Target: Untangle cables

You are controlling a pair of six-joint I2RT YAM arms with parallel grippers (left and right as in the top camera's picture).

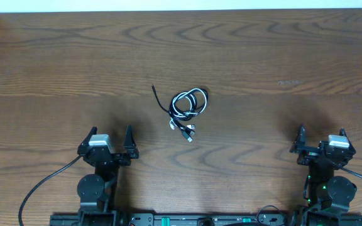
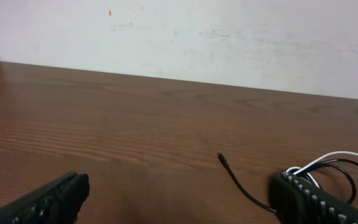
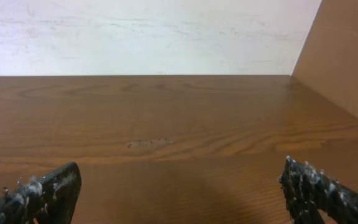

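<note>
I see a dark wood-grain table [image 1: 263, 50] running back to a pale, scuffed wall [image 2: 229, 37]. A brown side panel [image 3: 347, 56] rises at its right edge, and a faint light mark [image 3: 148, 142] shows in the grain. Near the table's middle the black cable [image 1: 161, 99] and white cable [image 1: 181, 97] lie coiled together in one small bundle, a black tail straying left. The left gripper [image 1: 111, 133] and right gripper [image 1: 322, 132] sit at the near edge, well apart from the cables, jaws spread wide, holding nothing.

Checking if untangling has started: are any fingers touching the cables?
No, the left arm's fingers and the right arm's fingers stand open by the near edge, apart from the coiled cables.
</note>
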